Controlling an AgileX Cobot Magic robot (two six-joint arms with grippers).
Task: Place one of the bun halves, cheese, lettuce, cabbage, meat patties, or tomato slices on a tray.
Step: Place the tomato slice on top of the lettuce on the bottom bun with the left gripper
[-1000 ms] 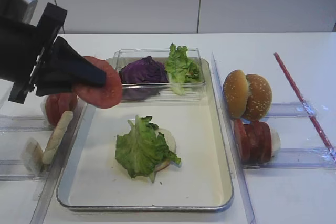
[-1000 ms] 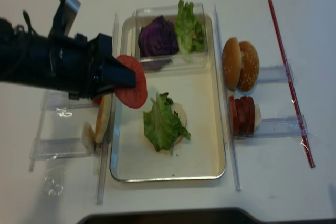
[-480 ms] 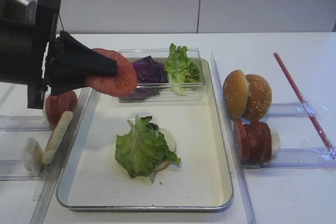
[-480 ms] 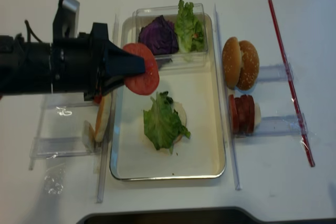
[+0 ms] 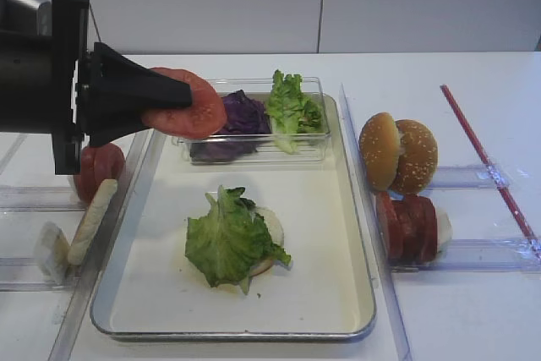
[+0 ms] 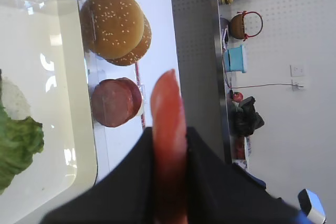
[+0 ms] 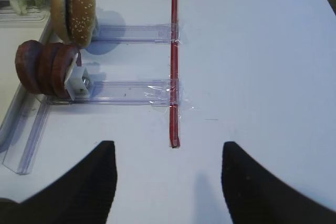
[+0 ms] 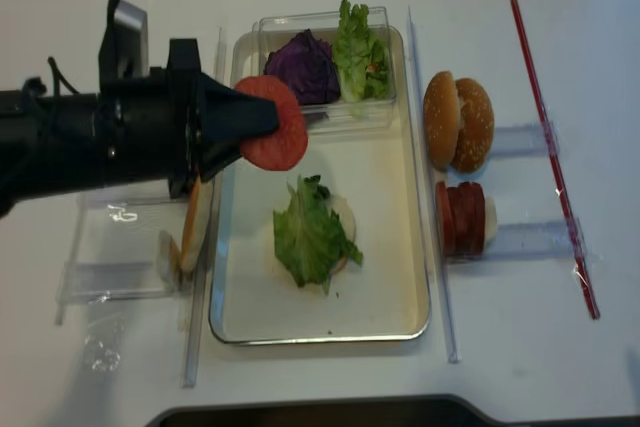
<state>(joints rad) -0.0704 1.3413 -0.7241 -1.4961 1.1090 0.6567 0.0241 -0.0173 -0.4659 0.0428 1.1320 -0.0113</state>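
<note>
My left hand (image 5: 173,101) is pinching one tomato slice (image 5: 188,113) between its black fingers, held flat-ish in the air over the far-left part of the tray (image 5: 355,281), just in front of the clear box (image 5: 254,151) with the cabbage (image 5: 241,112) and spare lettuce (image 5: 292,107). In my left wrist view the slice (image 6: 169,145) is edge-on, squeezed on both faces. On the tray floor sits a bun half (image 5: 269,227), mostly covered by a lettuce leaf (image 5: 224,238); the slice is not touching either. More tomato slices (image 5: 95,171) stand in the rack left of the tray, with pale slices (image 5: 91,221) in front of them. Right of the tray: two bun halves (image 5: 397,154) on edge, meat patties (image 5: 407,226) standing in the nearer rack, red strip (image 5: 486,162) on the counter (image 5: 473,310) beyond. My right hand (image 7: 168,182) is spread wide, holding nothing, hovering over bare counter near the end of the red strip, well apart from the tray.
</note>
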